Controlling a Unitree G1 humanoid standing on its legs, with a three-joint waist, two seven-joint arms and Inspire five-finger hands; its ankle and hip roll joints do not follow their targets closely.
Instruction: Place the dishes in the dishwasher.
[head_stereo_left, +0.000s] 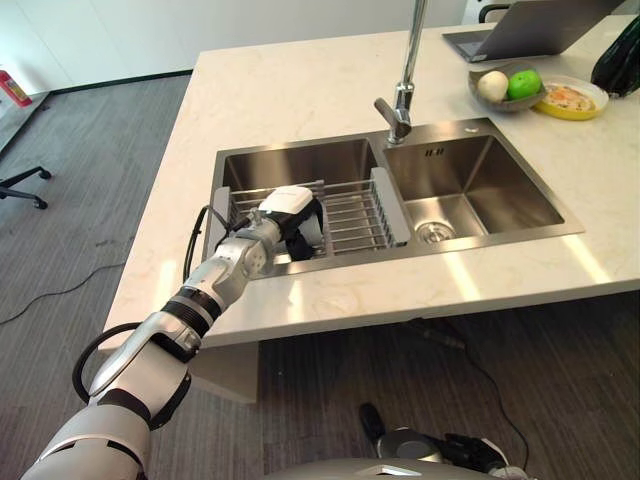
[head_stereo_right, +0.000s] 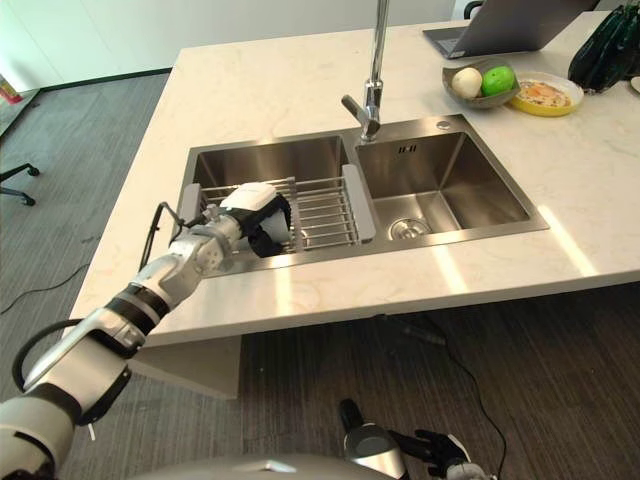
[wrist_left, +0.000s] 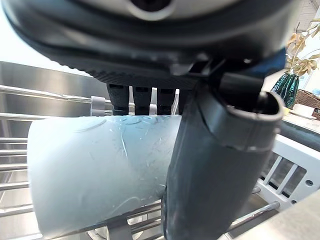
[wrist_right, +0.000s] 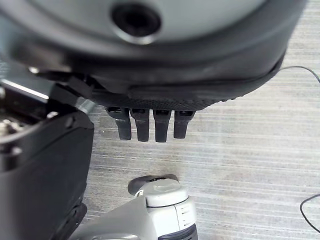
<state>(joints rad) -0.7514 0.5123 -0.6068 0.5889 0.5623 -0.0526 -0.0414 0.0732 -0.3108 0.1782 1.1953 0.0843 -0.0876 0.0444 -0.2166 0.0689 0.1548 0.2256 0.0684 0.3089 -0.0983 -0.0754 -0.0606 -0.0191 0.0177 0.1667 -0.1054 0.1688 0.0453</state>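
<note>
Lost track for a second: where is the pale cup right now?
The pale cup lies on the wire rack in the left sink basin, gripped by the left hand.

Left basin: wire rack (head_stereo_left: 345, 212) spans it; left hand (head_stereo_left: 290, 222) sits in the rack, fingers curled round a pale cup (wrist_left: 100, 170) lying on the wires.
Right basin (head_stereo_left: 480, 185): bare down to the drain (head_stereo_left: 434, 232).
Divider: faucet (head_stereo_left: 403, 75) rises behind it, spout over the basin edge.
Far right counter: bowl (head_stereo_left: 507, 86), plate (head_stereo_left: 572, 98), laptop (head_stereo_left: 530, 27) crowd together.
Near counter (head_stereo_left: 420, 290): bare strip before the sink.
</note>
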